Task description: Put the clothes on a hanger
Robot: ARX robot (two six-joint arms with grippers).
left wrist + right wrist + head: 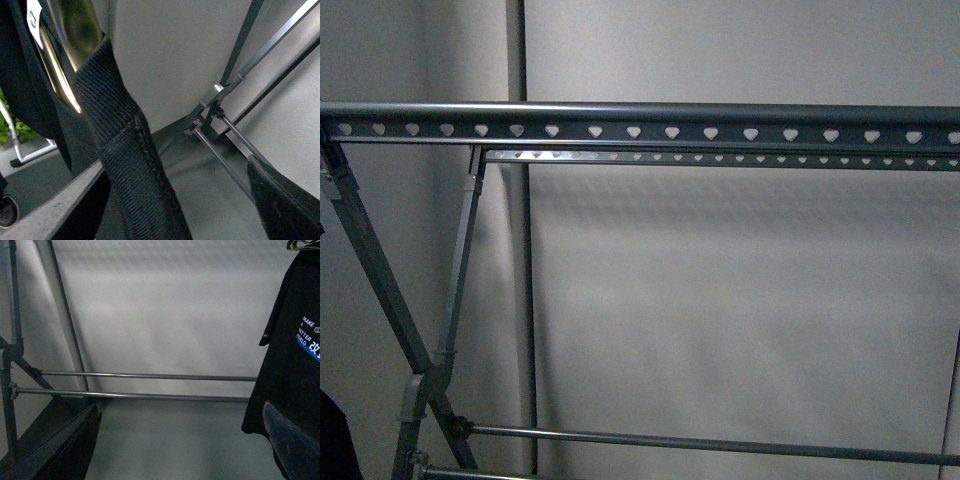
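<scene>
**Shirt off the rack, and the front camera cannot see it**

The T-shirt (295, 370) hangs in the air on a chrome coat hanger (75, 30). It is not on the rack (640, 128), and in the right wrist view it shows beside the rack's lower bars (150, 376). The right hand (181, 407) stands apart with nothing between its fingers. The left hand (175, 165) has a finger on either side of the ribbed collar (125, 150), but the view is so close and dim that I cannot tell whether they clamp it.

The main risk, as I judge it, is a weak hold. If the left hand bears only on cloth, the shirt could slide off the coat hanger during a lift. The hem could also snag on the lower bars, and the hook could miss the top rail.

Only the right wrist view shows the shirt's body, its print and the hook. Only the left wrist view shows the collar and the chrome up close. The front view alone shows the heart-punched top rails, which carry nothing, but it shows neither hand, so it offers no check on the approach.
</scene>
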